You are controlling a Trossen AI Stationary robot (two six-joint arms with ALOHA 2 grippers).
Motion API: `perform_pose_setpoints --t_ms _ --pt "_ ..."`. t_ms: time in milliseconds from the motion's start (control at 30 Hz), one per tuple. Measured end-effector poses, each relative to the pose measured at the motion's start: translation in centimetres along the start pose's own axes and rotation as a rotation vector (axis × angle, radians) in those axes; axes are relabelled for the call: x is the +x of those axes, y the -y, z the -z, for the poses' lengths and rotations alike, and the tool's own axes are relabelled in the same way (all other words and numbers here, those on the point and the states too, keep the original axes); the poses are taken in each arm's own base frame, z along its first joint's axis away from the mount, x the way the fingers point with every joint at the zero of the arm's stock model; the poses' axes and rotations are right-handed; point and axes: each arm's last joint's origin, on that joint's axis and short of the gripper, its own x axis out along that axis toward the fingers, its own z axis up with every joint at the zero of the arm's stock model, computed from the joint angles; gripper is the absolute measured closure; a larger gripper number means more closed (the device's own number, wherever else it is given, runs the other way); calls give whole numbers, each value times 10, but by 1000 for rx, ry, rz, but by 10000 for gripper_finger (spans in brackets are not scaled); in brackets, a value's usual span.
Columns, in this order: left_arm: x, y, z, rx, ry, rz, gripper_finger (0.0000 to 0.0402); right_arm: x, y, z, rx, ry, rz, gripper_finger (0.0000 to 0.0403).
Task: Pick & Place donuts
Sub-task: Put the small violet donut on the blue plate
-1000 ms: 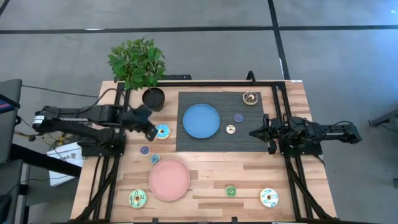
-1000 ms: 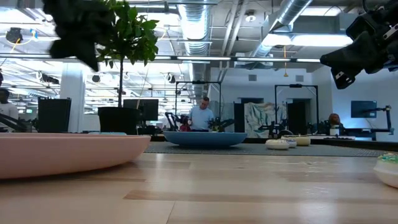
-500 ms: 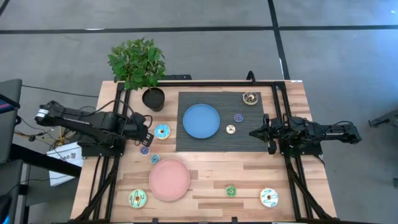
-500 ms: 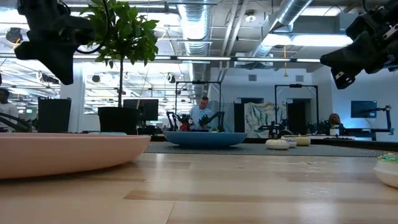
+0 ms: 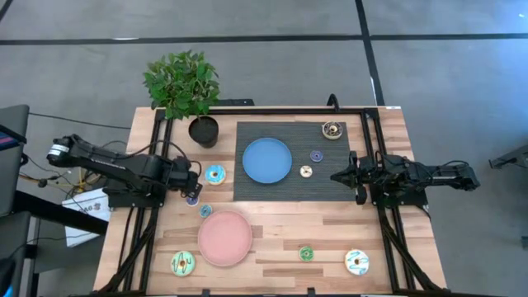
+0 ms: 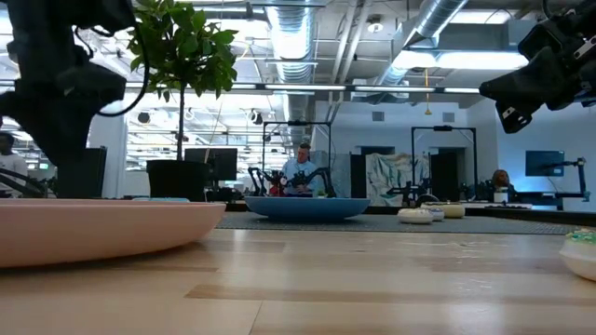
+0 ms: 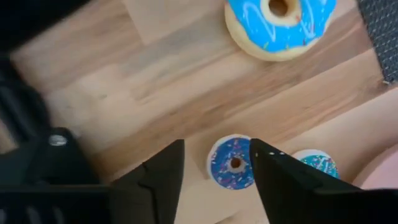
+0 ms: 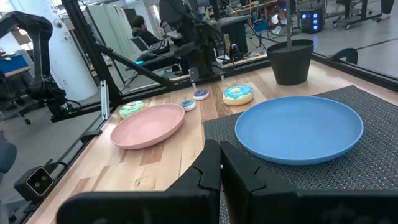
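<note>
The left gripper (image 7: 214,165) has dropped, jaws open above the flat-lying purple mini donut (image 7: 232,163).

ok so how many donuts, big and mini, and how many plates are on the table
large donuts: 4 (light blue, green, white, dark brown)
mini donuts: 5 (dark blue, teal, purple, cream, green)
plates: 2 (blue, pink)
total: 11
</note>
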Motion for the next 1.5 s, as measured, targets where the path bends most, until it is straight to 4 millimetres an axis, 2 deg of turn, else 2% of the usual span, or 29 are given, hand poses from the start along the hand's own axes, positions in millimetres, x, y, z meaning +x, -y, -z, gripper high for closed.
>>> perform_pose_setpoints --t_ms 233,467,1300,1500 --pt "6 4 0 28 18 57 196 0 0 0 0 0 0 403" --pt "6 4 -1 18 57 45 196 0 0 0 0 0 0 403" --pt "6 4 0 27 16 57 195 0 0 0 0 -1 0 403" --pt "6 4 0 24 15 58 170 0 0 0 0 0 0 403"
